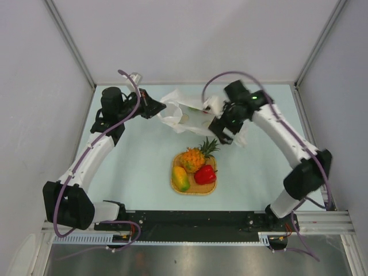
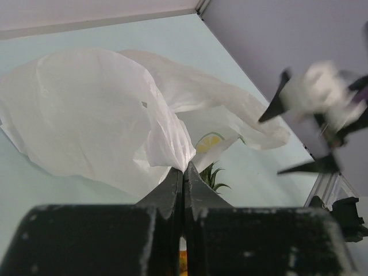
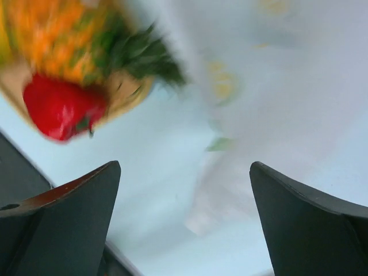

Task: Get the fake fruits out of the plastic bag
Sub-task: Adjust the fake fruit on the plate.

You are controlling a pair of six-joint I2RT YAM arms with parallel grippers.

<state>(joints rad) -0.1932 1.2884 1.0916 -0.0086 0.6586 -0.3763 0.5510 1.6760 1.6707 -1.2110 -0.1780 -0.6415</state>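
Far end of the pale green worktop (image 1: 135,164): the thin, crinkly, translucent white plastic bag (image 1: 179,110) lay bunched up between the two claws, with a yellow citrus print on its side.
Bag contents: nothing could be made out for certain. The right wrist view gave only a small blurred green smear at the bag's edge.
Fruits outside the bag: an orange-yellow plastic pineapple (image 1: 194,158) with a spiky green crown, a yellow-orange-green toy mango (image 1: 180,179) and a glossy red pepper-like piece (image 1: 205,175) sat close together in one cluster.
Mat: a flat woven tan mat (image 1: 195,191) carried all three fruits. It lay nearer the arm bases than the bag, with a strip of bare worktop between them.
Left claw (image 2: 184,170): its fingers were pressed together and clamped on a fold at the bag's left edge. In the left wrist view the film rose straight from the tips and spread wide.
Right claw (image 3: 184,165): its fingers stood wide apart with nothing between them. It hung at the bag's right side, above the gap between bag and mat, with the red piece and the pineapple blurred beyond its tips.
Surround: plain grey walls enclosed the worktop on three sides.
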